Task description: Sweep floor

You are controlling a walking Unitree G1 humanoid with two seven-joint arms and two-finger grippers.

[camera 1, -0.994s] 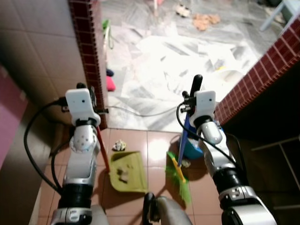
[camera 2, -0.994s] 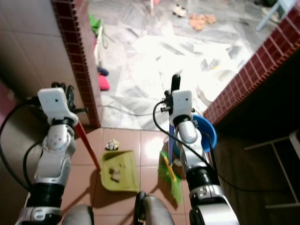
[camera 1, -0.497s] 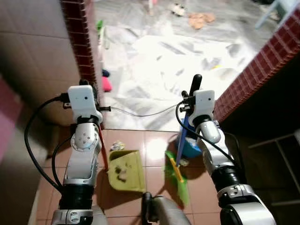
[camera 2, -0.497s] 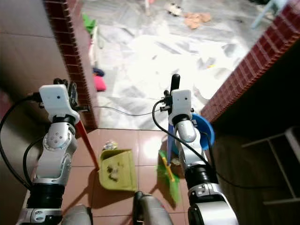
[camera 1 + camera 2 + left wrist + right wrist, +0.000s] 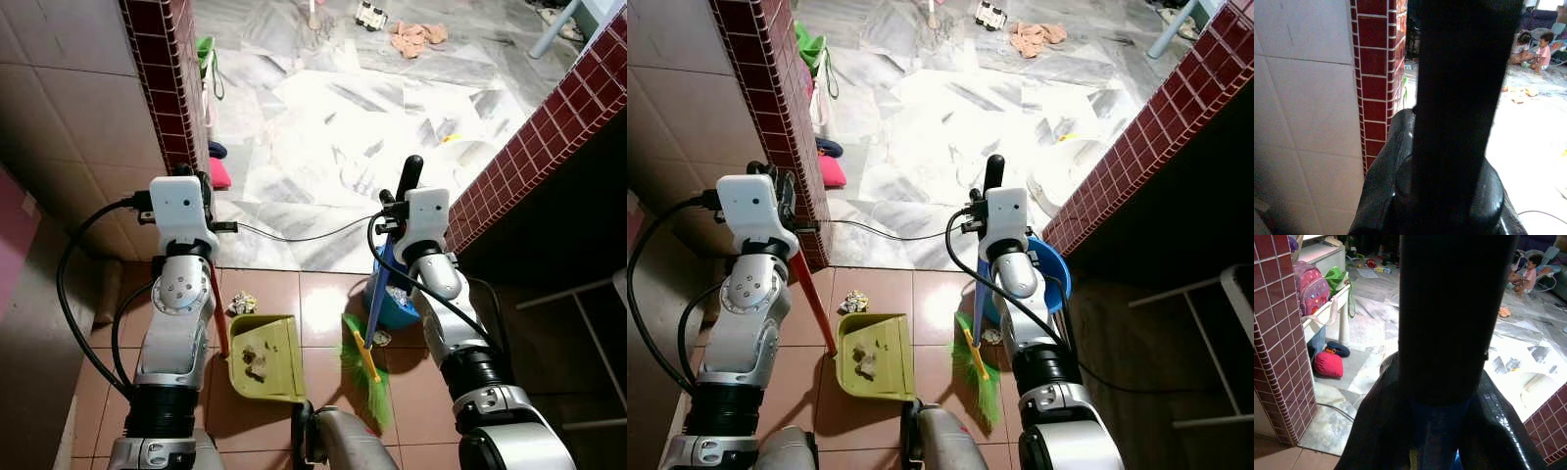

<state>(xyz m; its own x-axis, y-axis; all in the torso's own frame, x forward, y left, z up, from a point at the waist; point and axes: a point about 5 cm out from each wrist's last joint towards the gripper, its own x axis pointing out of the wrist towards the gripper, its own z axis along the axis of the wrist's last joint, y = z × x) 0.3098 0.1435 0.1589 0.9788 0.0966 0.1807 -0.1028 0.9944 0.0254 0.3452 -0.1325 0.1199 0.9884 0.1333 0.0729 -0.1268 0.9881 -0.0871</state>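
Dustpan (image 5: 263,357), crumpled paper (image 5: 242,304) on floor (image 5: 323,304)

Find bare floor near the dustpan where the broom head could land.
Bare tile lies between the green dustpan and broom bristles. Crowded: crumpled scrap beside the dustpan's far corner, blue bucket past the broom, red-tiled wall on the left.

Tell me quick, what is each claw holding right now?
Left claw: shut on the red handle of the dustpan.
Right claw: shut on the blue handle of the broom.
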